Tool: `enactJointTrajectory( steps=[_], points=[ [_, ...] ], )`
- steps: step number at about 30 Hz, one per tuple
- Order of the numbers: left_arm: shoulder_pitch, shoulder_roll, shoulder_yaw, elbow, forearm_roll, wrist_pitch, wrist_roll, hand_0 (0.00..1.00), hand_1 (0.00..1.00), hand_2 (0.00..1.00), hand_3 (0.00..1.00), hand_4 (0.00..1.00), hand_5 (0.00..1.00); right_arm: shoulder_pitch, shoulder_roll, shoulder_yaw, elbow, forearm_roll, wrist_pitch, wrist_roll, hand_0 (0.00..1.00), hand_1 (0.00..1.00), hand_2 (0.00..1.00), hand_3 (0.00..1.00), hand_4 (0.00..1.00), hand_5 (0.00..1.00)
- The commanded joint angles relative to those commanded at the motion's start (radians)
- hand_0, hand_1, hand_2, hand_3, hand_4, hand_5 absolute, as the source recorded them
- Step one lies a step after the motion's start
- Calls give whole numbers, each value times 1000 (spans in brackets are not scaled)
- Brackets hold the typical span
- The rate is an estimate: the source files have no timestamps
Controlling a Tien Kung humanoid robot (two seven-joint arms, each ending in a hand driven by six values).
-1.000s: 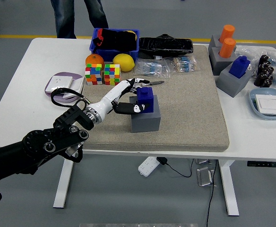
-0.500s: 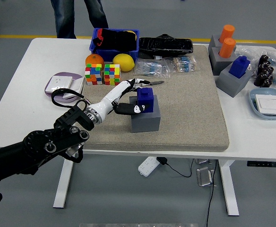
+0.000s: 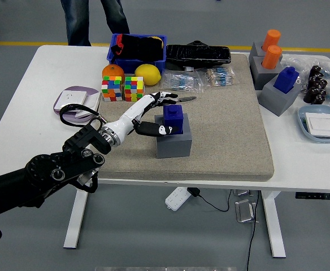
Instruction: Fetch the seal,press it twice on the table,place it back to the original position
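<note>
A blue seal stands upright in its grey block holder on the beige mat, near the mat's middle. My left hand sits just left of the seal. Its white fingers are spread up and back from the seal's top, and the thumb tip rests close against the seal's lower left side. The hand holds nothing. The black left arm comes in from the lower left. My right arm is out of view.
Two colour cubes, an orange, a lemon and a blue bin lie behind the hand. More grey holders stand at the right with a blue seal and orange seals. A person's legs show at the far side.
My left hand has let go of the blue seal: the fingers lifted off its top and spread, and the hand drew slightly back to the left. The seal stays in its holder.
</note>
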Motion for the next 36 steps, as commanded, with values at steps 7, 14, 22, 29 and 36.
enactJointTrajectory(
  steps=[7,14,22,29,36],
  points=[
    [5,11,-26,-11,-10,-61,16,966,977,927,934,998,233,-2,1,-2,0,-1,0,0,795,698,674,638,788,531],
    [18,23,-85,-32,-57,-127,29,998,998,998,998,998,485,-3,3,-5,-1,-2,0,-1,795,698,675,638,788,531],
    [29,56,-156,-24,-73,-105,4,998,998,998,998,998,603,-4,5,0,-2,-5,-1,-1,795,698,674,639,788,531],
    [40,112,-197,18,-138,-2,-14,996,991,961,942,894,255,-8,7,3,-4,-9,-1,-3,795,698,674,638,788,530],
    [34,176,-223,91,-143,11,-7,987,984,950,933,874,235,-13,10,15,-6,-16,-2,-6,795,698,674,638,787,529]
  ],
)
